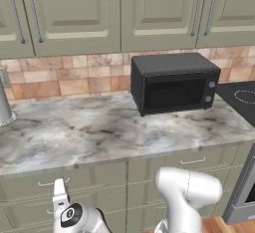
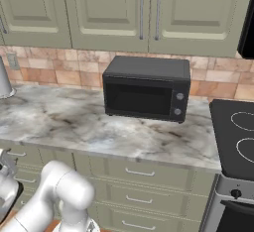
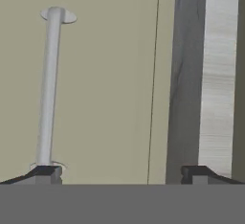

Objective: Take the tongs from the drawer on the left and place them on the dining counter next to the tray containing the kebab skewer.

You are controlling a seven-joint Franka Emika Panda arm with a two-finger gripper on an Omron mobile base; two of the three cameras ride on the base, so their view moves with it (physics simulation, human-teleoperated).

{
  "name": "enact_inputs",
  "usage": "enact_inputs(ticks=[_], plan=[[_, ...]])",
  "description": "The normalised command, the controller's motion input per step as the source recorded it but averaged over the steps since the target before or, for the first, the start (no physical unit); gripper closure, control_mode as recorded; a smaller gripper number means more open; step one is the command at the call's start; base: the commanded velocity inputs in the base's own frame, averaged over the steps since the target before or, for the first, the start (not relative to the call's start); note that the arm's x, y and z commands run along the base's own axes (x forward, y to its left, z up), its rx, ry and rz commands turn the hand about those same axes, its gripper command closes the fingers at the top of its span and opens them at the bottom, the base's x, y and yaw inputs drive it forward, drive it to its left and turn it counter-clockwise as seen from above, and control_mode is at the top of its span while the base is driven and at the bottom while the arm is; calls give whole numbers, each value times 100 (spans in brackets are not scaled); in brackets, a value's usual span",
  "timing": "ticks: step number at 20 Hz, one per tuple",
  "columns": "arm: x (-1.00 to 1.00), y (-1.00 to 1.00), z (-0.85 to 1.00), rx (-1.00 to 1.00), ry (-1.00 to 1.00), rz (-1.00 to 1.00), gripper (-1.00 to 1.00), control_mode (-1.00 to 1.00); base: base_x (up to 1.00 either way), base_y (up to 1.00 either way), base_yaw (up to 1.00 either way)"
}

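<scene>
Jaws of the gripper (image 3: 121, 174) spread wide, nothing between them, nothing held. One dark fingertip (image 3: 44, 172) right at the near end of the slim silver bar handle (image 3: 49, 86), touching or all but touching; cannot tell which. The other fingertip well off to the far side of the hand view, in front of the pale marble edge of the counter (image 3: 217, 74). Handle running straight away from the first fingertip across the sage-green front of the drawer (image 3: 105, 84), shut, ending in a small round mount. A thin seam in the green face between the two fingertips.

In the left base view, gripper (image 1: 61, 189) low at the cabinet face, reaching up to the drawer (image 1: 45, 182) in the top row just under the counter edge. Beyond and above, the grey-white veined counter (image 1: 74, 132). Farther back and off to the right of the hand, a black microwave (image 1: 174, 82) against the tan tile wall. Above all, sage-green wall cabinets (image 1: 74, 13). Tongs not to be seen with the drawer shut.
</scene>
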Motion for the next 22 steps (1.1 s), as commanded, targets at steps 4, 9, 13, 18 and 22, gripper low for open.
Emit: enact_inputs(ticks=[4, 9, 13, 18, 22], plan=[[21, 20, -24, 0, 0, 0, -100, -100, 0, 0, 0], [23, 25, -24, 1, 0, 0, -100, -100, 0, 0, 0], [15, 23, -37, 2, 0, 0, -100, -100, 0, 0, 0], [0, 3, -41, 0, -4, 0, -100, -100, 0, 0, 0], [0, 0, -1, 0, 0, 0, -100, -100, 0, 0, 0]])
